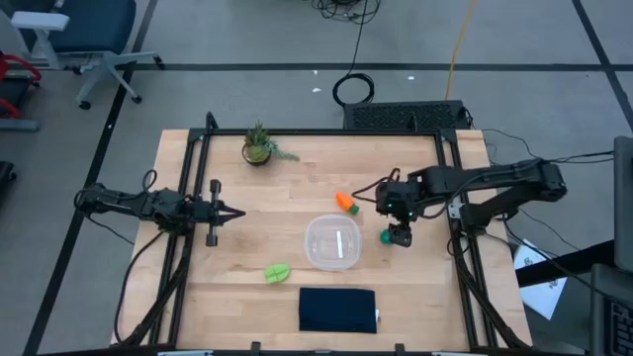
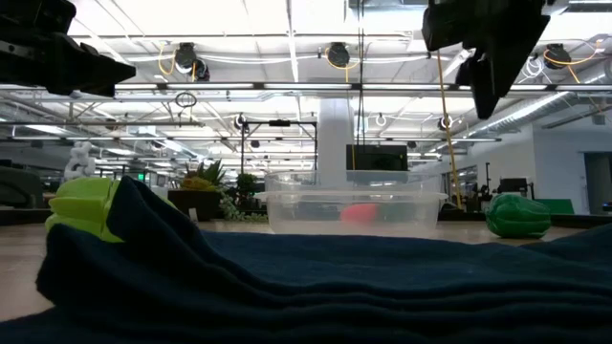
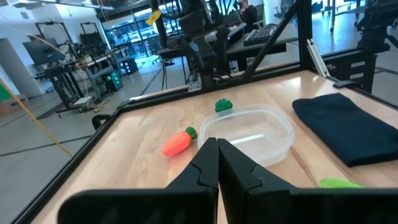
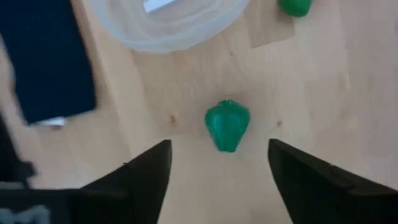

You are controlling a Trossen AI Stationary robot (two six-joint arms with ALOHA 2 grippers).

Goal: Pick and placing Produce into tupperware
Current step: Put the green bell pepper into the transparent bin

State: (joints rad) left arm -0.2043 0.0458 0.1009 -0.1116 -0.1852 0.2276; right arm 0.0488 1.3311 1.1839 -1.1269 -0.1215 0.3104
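The dark green lump (image 4: 227,124) rests on the table just right of the tupperware (image 1: 332,242), and also shows in the low view (image 2: 517,216). My right gripper (image 4: 217,171) hangs open above it, pointing down, one finger to each side and well clear (image 2: 488,57). The orange carrot (image 1: 346,203) lies beyond the tupperware's far right corner. The light-green leafy piece (image 1: 277,273) lies flat near its near left corner. The tupperware holds none of the pieces. My left gripper (image 1: 232,211) waits shut over the table's left side (image 3: 217,168).
A dark navy pad (image 1: 337,310) lies near the table's near edge, in front of the tupperware. A potted spiky plant (image 1: 258,146) stands at the far edge. Black frame rails (image 1: 194,168) run along the table's sides. Bare wood (image 1: 267,218) shows between the left gripper and the tupperware.
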